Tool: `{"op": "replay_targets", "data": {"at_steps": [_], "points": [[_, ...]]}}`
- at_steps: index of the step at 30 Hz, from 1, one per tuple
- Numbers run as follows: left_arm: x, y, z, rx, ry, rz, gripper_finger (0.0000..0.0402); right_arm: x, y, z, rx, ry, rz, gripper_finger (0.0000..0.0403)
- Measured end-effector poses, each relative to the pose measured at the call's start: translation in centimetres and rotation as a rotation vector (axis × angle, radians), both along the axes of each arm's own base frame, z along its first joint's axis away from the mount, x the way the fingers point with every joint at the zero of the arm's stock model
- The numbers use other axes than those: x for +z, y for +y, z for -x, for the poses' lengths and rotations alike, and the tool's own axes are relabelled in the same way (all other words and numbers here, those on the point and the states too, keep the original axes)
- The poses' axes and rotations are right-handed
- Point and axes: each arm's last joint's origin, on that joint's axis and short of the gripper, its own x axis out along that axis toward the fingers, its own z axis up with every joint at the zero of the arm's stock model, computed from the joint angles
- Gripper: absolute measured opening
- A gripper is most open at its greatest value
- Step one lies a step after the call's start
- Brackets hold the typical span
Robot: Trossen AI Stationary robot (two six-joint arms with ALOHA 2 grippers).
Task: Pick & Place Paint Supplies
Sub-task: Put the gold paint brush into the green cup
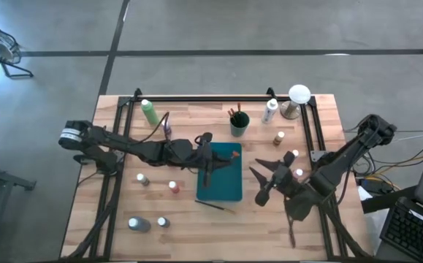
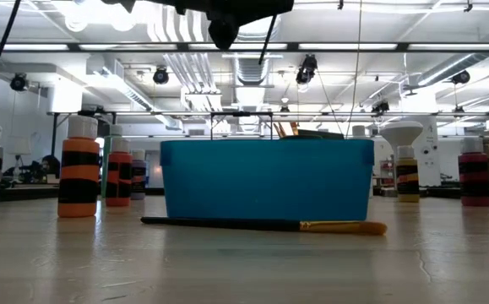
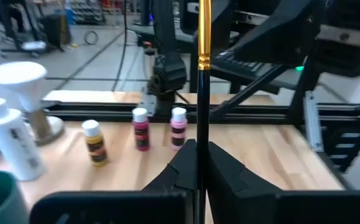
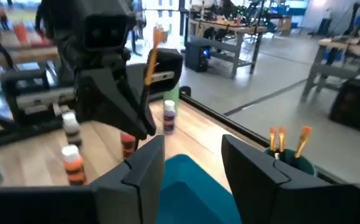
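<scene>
Mid-carry of a brush [image 3: 199,93]: pinched upright between the closed fingers [image 3: 226,174] of the left gripper [image 1: 208,169], above the teal tray [image 1: 229,186] at the middle of the tabletop [image 1: 182,117]. Right gripper [image 1: 266,186] hovering just beside the tray's right edge, fingers [image 4: 254,168] parted around nothing.

Likely next: passing the brush to the right gripper, probably bound for the tray or the dark cup [image 1: 239,125] already holding other brushes behind it. Calls for bringing the brush to the right gripper close by before letting go.

Seen from above: bottles scattered left and right of the tray, a tall green bottle [image 1: 150,112] at the back left, a second brush [image 1: 215,206] lying in front of the tray. Seen only at tabletop height: that lying brush [image 2: 261,225] hard against the tray's front wall; touching or not, cannot tell. Both wrist views give the grip itself; right wrist view and the view from above give the gap between the right gripper's fingers.
</scene>
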Motion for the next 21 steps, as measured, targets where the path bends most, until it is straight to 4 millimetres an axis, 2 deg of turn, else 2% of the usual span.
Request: {"op": "replay_targets", "data": {"at_steps": [5,10,12,21], "points": [[0.2,-0.5,0.0,0.002,-0.009,-0.029,0.0016,-0.2,-0.4,0.5,0.071,-0.098,-0.036,0.0184],[0.6,-0.5,0.0,0.005,-0.045,-0.043,0.0016,0.1,-0.6,0.3,0.309,-0.273,0.020,0.0197],[0.8,-0.5,0.0,0.006,-0.049,-0.043,0.0016,-0.1,-1.0,0.3,0.350,-0.338,0.053,0.0196],[2.3,-0.5,-0.3,0.006,-0.097,-0.041,0.0016,-0.7,-2.9,-1.6,0.338,-0.344,0.089,0.0161]]}}
